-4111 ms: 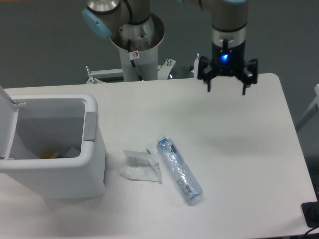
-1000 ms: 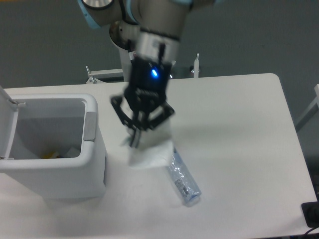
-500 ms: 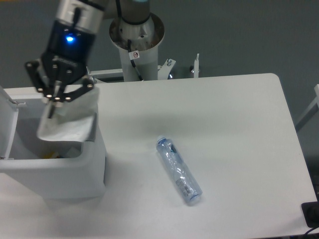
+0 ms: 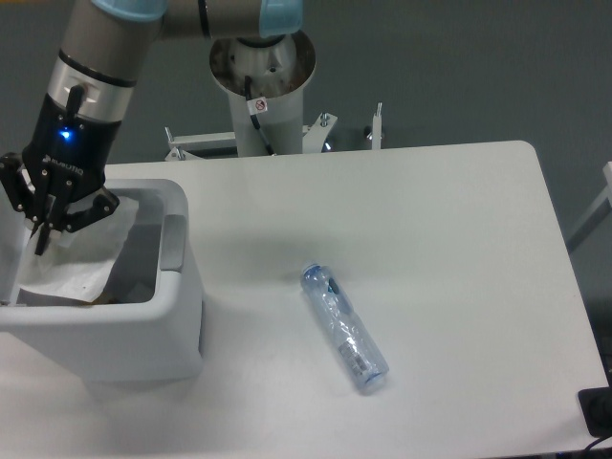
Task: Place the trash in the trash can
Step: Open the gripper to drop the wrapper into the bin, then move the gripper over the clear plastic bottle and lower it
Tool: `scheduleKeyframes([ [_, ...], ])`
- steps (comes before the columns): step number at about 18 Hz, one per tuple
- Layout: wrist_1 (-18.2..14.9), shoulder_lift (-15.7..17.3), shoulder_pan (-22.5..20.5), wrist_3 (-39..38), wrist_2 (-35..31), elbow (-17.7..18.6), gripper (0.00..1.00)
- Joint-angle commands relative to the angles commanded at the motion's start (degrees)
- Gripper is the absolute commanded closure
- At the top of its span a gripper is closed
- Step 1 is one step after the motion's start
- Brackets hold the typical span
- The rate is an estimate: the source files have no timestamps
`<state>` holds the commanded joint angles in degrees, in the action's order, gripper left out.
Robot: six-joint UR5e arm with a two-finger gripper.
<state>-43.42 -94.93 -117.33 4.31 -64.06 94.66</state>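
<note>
My gripper [image 4: 46, 228] hangs over the open white trash can [image 4: 177, 316] at the left, its fingers shut on a crumpled white wrapper [image 4: 78, 263]. The wrapper droops from the fingers down into the can's mouth. A crushed clear plastic bottle [image 4: 344, 328] with bluish ends lies on the white table [image 4: 459, 249], right of the can and well away from the gripper. The can's lid stands open at the far left edge, mostly hidden behind the gripper.
The arm's grey mounting column [image 4: 260, 91] and metal brackets [image 4: 325, 134] stand behind the table's back edge. A dark object [image 4: 598, 413] sits at the bottom right corner, off the table. Something small and yellowish lies inside the can.
The gripper went from the back right down to the wrapper, closed on it, lifted it and carried it left; it now hangs higher over the can's interior. The bottle has not moved.
</note>
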Motion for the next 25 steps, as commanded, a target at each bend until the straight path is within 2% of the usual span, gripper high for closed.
scheduleKeyframes([
  [5,-0.17,1.85,-0.61,-0.44,-1.59,0.09,0.0],
  [7,-0.17,3.25,-6.91,-3.06,-0.81,-0.09,0.0],
  [9,-0.09,3.08,-11.84,-7.81,-0.8,-0.09,0.0],
  [10,-0.09,2.99,-15.26,-8.69,-0.98,0.35,0.0],
  [12,-0.09,2.12,-19.49,-8.7,-0.98,0.09,0.0],
  [15,-0.52,-2.26,-24.25,-8.09,-1.77,-1.58,0.0],
  [17,-0.53,-6.65,-25.22,-7.91,-6.4,-2.89,0.0],
  [19,-0.61,-11.66,-25.4,-7.82,-8.27,-3.95,0.0],
  [22,-3.51,-16.59,-25.31,-6.43,-10.02,-5.54,0.0],
  [25,-3.25,-21.86,-25.23,-2.82,-12.75,-7.29,0.0],
])
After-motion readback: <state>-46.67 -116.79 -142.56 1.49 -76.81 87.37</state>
